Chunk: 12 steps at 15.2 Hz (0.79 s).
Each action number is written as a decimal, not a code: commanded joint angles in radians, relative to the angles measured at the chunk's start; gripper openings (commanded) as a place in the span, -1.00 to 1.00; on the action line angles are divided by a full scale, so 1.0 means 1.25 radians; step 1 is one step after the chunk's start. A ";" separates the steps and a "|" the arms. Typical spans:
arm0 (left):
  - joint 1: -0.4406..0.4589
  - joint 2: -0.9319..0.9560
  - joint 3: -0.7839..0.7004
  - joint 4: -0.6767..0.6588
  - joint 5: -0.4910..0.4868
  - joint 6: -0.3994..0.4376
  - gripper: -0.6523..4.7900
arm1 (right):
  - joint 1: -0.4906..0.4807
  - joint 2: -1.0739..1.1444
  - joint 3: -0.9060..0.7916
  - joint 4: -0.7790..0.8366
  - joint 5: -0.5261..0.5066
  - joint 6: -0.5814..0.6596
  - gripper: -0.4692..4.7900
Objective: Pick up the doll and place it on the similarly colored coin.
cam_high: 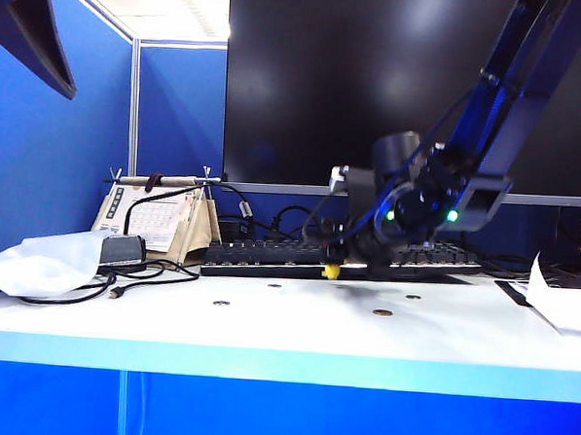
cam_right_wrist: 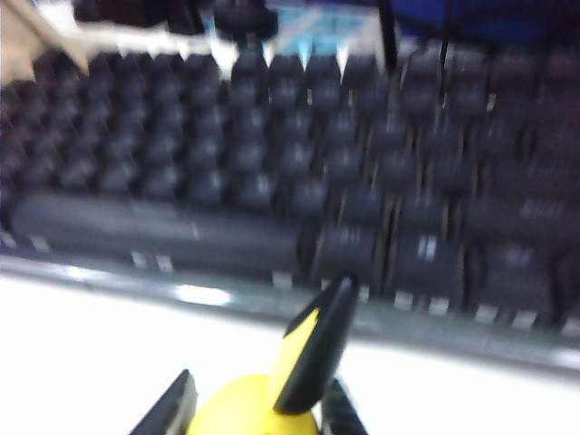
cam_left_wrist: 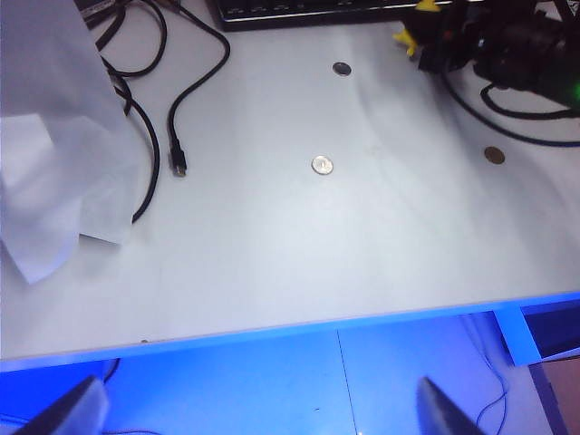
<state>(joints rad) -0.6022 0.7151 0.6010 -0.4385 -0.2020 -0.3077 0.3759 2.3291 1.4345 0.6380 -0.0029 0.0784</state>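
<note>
The right tool [cam_right_wrist: 258, 403], low before the black keyboard [cam_right_wrist: 272, 199], brackets the small bright-yellow, black-tipped doll [cam_right_wrist: 258, 412]; whether it grips yet I cannot tell. Best seat the squeeze before lifting toward the brass-coloured coin [cam_high: 383, 312] nearby. The left tool [cam_left_wrist: 258, 408] hangs spread and empty, well off the tabletop [cam_left_wrist: 272, 227] edge.

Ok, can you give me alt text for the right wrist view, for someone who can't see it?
The right gripper has its dark fingers on either side of the yellow doll, whose black-tipped ear points up. Behind it, blurred, a black keyboard lies across the white table.
</note>
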 commanded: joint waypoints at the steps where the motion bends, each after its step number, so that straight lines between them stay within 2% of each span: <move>1: 0.000 -0.001 0.002 0.011 -0.003 0.001 1.00 | 0.001 -0.040 0.002 -0.004 -0.021 0.001 -0.64; 4: 0.000 0.000 0.002 0.027 -0.008 0.004 1.00 | 0.001 -0.082 0.001 -0.063 -0.020 0.002 -0.63; 6: 0.000 0.000 0.002 0.028 -0.039 0.004 1.00 | 0.001 -0.121 -0.006 -0.135 -0.020 0.006 -0.63; 8: 0.000 0.000 0.002 0.029 -0.044 0.016 1.00 | 0.001 -0.164 -0.061 -0.107 -0.020 0.043 -0.64; 12: 0.000 0.000 0.002 0.036 -0.092 0.016 1.00 | 0.001 -0.260 -0.240 -0.013 -0.020 0.048 -0.64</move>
<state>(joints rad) -0.6022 0.7158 0.6010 -0.4141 -0.2890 -0.2886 0.3752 2.0342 1.1606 0.5766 -0.0265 0.1345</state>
